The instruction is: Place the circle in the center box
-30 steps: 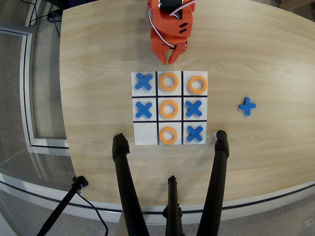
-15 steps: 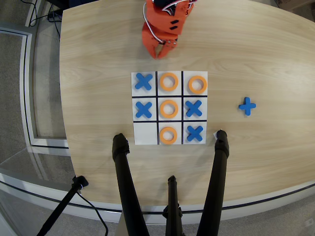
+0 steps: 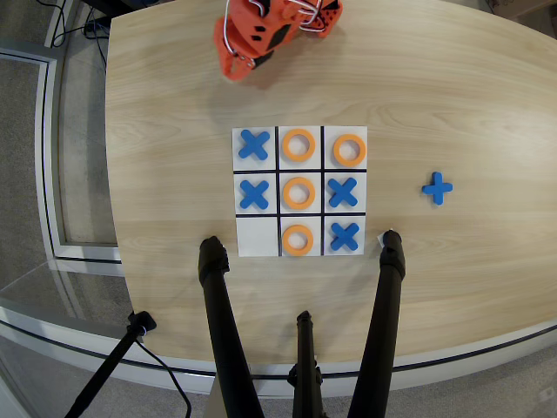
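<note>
The white 3x3 board (image 3: 258,236) lies in the middle of the wooden table. An orange ring (image 3: 298,193) lies flat in the center box. Three more orange rings lie in the top middle cell (image 3: 298,145), the top right cell (image 3: 349,150) and the bottom middle cell (image 3: 298,239). My orange gripper (image 3: 237,65) is at the table's far edge, well away from the board and holding nothing that I can see. Whether its jaws are open is unclear from above.
Blue crosses fill the top left (image 3: 253,144), middle left (image 3: 253,193), middle right (image 3: 343,192) and bottom right (image 3: 345,236) cells. One blue cross (image 3: 438,188) lies on the table right of the board. Black tripod legs (image 3: 218,313) stand at the near edge.
</note>
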You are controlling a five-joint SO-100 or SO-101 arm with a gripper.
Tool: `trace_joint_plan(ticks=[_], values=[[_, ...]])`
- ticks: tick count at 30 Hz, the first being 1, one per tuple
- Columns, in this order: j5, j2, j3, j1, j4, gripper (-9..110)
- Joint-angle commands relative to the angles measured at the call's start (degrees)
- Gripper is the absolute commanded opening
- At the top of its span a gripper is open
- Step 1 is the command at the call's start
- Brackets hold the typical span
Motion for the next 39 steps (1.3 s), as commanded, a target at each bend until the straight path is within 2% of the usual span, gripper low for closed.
trace_joint_plan(ticks=[1, 6, 10, 39], values=[[0.4, 1.1, 3.3, 16.1, 0.1, 0], [0.4, 1.1, 3.3, 33.0, 0.1, 0], [0.4, 1.1, 3.3, 40.2, 0.1, 0], [0.4, 1.1, 3.3, 39.6, 0.2, 0]])
